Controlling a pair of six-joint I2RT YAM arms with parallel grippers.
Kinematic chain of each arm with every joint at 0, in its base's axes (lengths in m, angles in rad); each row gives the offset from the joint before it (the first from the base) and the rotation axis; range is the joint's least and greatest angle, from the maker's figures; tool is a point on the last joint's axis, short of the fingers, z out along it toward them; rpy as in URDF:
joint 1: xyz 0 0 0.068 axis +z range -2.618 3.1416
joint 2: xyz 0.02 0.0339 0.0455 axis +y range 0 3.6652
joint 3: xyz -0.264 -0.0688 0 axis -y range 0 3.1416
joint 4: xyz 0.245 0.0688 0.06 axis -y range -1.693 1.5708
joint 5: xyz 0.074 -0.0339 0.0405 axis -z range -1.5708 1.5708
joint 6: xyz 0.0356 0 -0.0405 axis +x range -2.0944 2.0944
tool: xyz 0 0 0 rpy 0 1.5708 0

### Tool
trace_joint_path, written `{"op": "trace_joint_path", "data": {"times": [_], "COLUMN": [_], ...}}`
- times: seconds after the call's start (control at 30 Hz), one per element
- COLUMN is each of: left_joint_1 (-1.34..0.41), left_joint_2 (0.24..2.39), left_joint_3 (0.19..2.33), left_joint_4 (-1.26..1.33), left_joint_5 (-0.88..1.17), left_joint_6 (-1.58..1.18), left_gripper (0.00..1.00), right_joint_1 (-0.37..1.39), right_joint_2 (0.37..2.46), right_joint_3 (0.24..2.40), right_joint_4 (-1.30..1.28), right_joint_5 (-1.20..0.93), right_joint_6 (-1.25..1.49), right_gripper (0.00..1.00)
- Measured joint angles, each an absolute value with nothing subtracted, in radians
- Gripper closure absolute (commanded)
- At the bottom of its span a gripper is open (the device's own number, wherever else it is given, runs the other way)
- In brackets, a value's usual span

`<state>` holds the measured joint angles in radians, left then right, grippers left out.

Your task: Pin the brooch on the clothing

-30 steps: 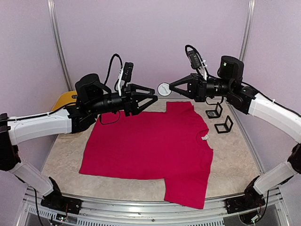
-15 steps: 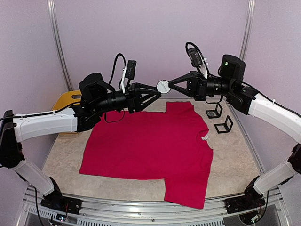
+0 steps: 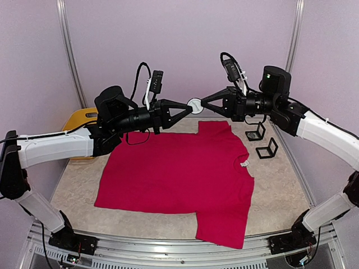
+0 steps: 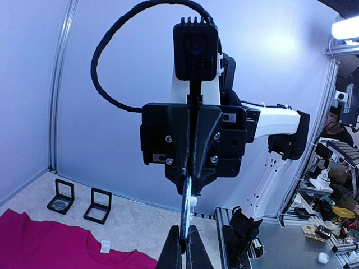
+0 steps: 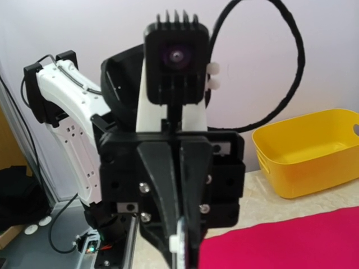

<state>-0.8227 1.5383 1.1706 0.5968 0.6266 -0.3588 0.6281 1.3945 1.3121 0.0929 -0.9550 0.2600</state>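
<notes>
The left gripper (image 3: 189, 107) and right gripper (image 3: 203, 102) both pinch the white brooch (image 3: 195, 104), seemingly by its rim, in mid-air above the spread crimson clothing (image 3: 179, 174), where 2 arms pulling unevenly could drop it.

Bench (image 3: 280, 190): pale, mottled, stone-look top with a metal rail along its near edge.
T-shirt (image 3: 179, 174): crimson-pink, spread flat across the middle, collar to the right, one sleeve reaching the near edge.
Tag (image 3: 244, 163): small and white, at the collar.
Far frame (image 3: 256, 132): small, black, upright, just beyond the shirt's far-right sleeve.
Near frame (image 3: 267, 149): same kind, beside it.
Tub (image 3: 78, 119): yellow, in the far left corner.
</notes>
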Motion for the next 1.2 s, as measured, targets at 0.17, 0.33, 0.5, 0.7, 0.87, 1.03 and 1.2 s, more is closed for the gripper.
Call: {"op": "trace_joint_path", "data": {"times": [0.17,0.33,0.5,0.7,0.87,1.03,1.2], "left_joint_1": [-0.831,-0.862,-0.872,-0.873,-0.877,-0.877,-0.878], "left_joint_2": [1.537,1.525,1.505,1.498,1.498,1.498,1.498], "left_joint_3": [1.171,1.170,1.171,1.171,1.171,1.175,1.184], "left_joint_4": [0.587,0.535,0.512,0.501,0.482,0.461,0.442], "left_joint_5": [0.614,0.602,0.602,0.603,0.606,0.611,0.617], "left_joint_6": [-0.311,-0.213,-0.170,-0.151,-0.139,-0.099,-0.068], "left_gripper": [1.00,1.00,1.00,1.00,1.00,1.00,1.00], "right_joint_1": [0.630,0.630,0.630,0.633,0.633,0.635,0.644], "right_joint_2": [1.395,1.400,1.406,1.414,1.423,1.424,1.426], "right_joint_3": [1.327,1.328,1.328,1.329,1.331,1.341,1.359], "right_joint_4": [0.034,0.023,0.015,-0.018,-0.033,-0.055,-0.086], "right_joint_5": [-0.929,-0.932,-0.941,-0.939,-0.937,-0.937,-0.932], "right_joint_6": [0.230,0.226,0.214,0.197,0.195,0.194,0.184], "right_gripper": [0.01,0.01,0.13,0.26,0.38,0.52,0.58]}}
